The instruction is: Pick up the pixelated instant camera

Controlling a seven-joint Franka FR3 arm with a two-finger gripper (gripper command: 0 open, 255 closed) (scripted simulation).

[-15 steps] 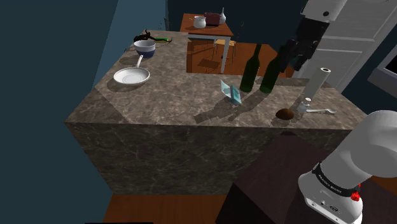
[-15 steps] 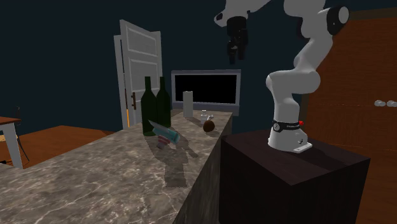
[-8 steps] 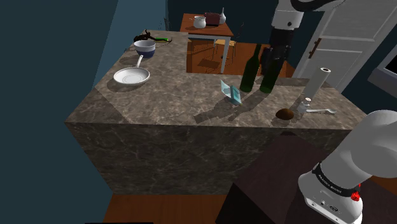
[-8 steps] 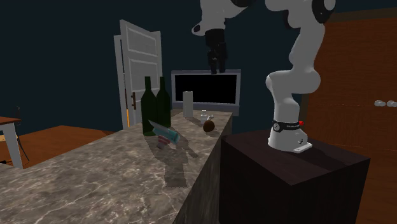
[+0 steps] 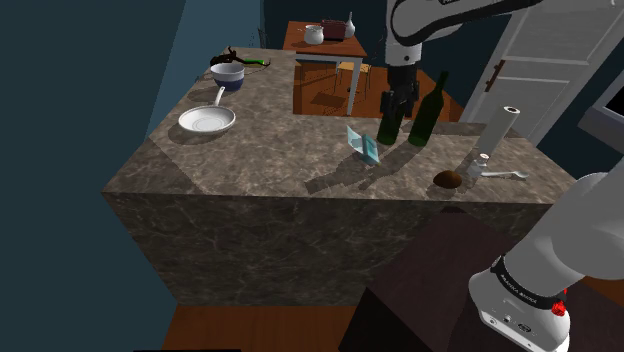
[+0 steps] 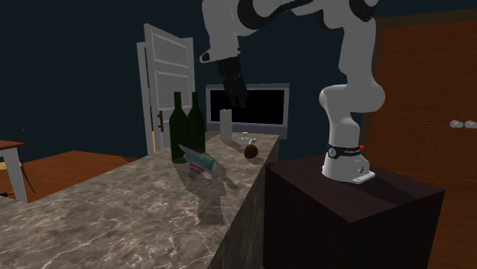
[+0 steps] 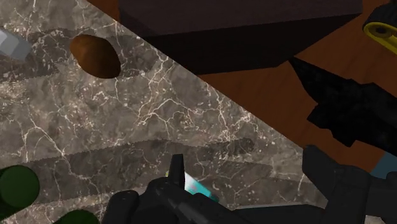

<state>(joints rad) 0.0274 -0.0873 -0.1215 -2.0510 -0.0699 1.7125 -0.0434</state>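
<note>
Standing just beside camera [image 5: 364, 146]: two green bottles [image 5: 427, 112].

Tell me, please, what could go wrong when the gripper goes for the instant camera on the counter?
1. The dark green bottles stand close beside the instant camera, and the gripper hangs right by them; a descent might knock one over.
2. The camera looks propped at a tilt, so closing fingers may tip or push it rather than clasp it.
</note>
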